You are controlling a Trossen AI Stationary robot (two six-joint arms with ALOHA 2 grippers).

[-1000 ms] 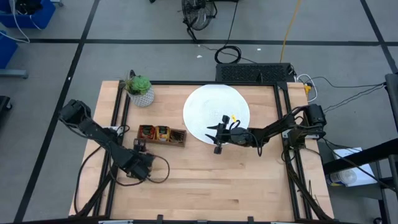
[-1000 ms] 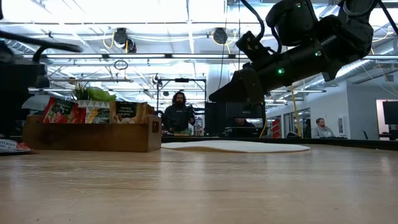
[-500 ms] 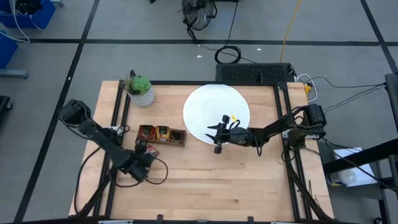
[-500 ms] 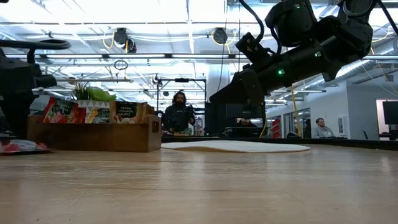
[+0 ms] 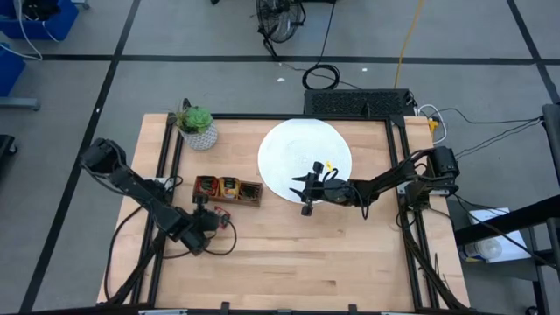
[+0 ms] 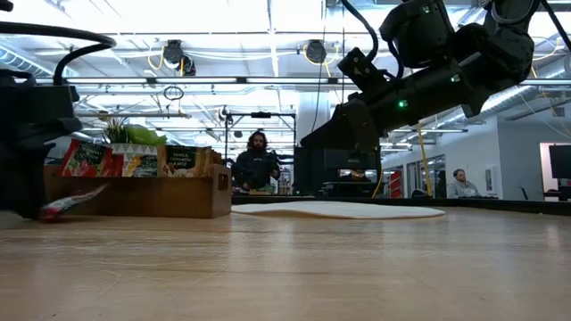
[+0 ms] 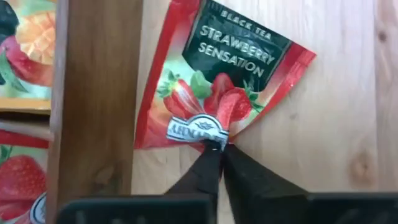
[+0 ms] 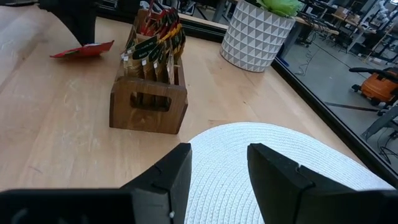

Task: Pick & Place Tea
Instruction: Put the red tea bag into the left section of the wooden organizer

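Left wrist view alone shows the label: a red strawberry black tea sachet [image 7: 217, 81], creased at its edge, pinched between the clenched left gripper [image 7: 217, 146] fingers beside the wooden tray [image 7: 93, 106]. The high view places the sachet [image 5: 220, 215] just near of the tray [image 5: 227, 191], at the bench's [image 5: 289, 262] left. The right gripper [image 8: 214, 165] hovers over the white disc [image 8: 273, 162], fingers parted, grasping nothing.

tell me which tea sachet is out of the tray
The red strawberry sachet, pinched at its edge by the left gripper beside the wooden tray; the others stand inside it.
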